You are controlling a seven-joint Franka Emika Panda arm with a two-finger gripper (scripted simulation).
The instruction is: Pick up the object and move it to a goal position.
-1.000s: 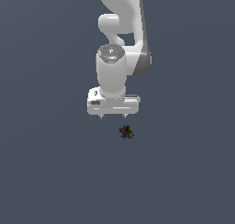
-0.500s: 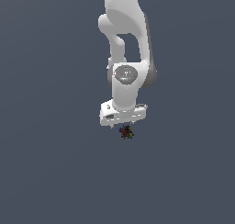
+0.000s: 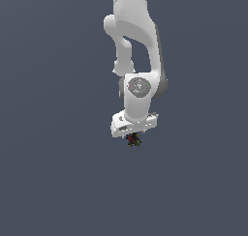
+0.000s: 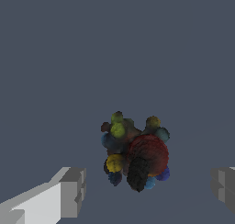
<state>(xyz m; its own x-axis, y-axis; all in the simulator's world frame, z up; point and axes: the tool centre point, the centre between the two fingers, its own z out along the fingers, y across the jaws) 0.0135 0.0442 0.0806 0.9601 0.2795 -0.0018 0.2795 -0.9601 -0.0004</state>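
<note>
The object (image 4: 134,150) is a small dark lump studded with red, yellow, blue and green balls, lying on the flat grey floor. In the wrist view it sits between my two fingers (image 4: 69,191), closer to the left one, with a narrow gap on the left and a wider one on the right. My gripper (image 4: 147,188) is open and touches nothing. In the exterior view the white hand (image 3: 133,125) hangs directly over the object (image 3: 133,140), whose lower part peeks out just beneath it; the fingers themselves are hard to make out there.
A plain grey surface (image 3: 58,172) stretches all around with no other objects in sight. The white arm (image 3: 138,46) rises above the hand toward the top of the exterior view.
The arm has swung toward the exterior view's right and come down, so the hand now sits right over the object instead of up and to its left.
</note>
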